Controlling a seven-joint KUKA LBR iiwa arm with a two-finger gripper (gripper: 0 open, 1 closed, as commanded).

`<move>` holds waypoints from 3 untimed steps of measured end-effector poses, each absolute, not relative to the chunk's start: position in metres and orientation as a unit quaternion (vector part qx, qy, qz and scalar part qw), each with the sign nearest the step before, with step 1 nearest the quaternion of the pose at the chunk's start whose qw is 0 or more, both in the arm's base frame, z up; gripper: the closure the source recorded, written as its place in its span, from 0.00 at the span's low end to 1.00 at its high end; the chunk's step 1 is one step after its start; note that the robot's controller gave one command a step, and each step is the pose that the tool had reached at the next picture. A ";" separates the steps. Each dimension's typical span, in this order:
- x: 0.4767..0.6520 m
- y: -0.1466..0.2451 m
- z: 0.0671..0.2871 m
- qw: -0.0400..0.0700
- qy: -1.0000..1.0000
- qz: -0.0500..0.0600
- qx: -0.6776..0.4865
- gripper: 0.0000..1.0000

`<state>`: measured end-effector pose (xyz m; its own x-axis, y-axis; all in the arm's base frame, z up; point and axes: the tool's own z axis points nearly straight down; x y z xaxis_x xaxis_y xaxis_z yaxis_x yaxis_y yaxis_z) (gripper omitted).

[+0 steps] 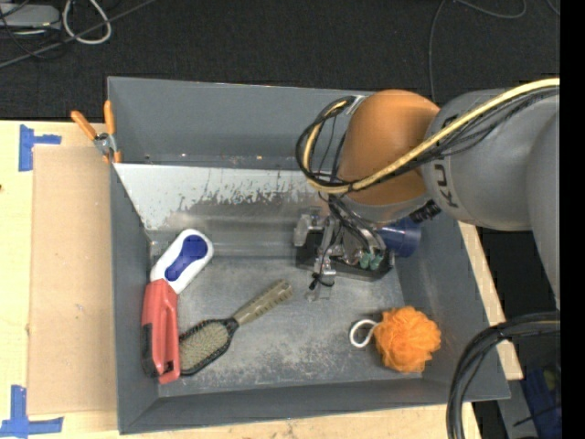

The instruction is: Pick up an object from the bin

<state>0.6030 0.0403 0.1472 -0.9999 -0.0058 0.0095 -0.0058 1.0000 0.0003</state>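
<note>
My gripper (319,280) hangs low over the middle of the bin floor, its fingertips close together just right of the handle end of a hairbrush. That hairbrush (226,328) lies slantwise, with its dark bristle head at the lower left and its grey handle pointing up right toward the fingertips. Nothing shows between the fingers. A blue thing (403,236) peeks out from behind the gripper body on the right, mostly hidden.
A blue and white oval object (182,258) and a red flat tool (161,330) lie along the left wall. An orange mesh sponge with a white loop (406,337) sits at the lower right. The arm's orange cover and cables hang over the bin's back right.
</note>
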 end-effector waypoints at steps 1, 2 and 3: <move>0.605 0.040 0.152 0.001 -1.000 0.000 0.002 0.00; 0.603 0.098 0.099 -0.001 -0.996 0.000 0.088 0.00; 0.596 0.137 0.064 0.003 -0.990 -0.001 0.139 0.00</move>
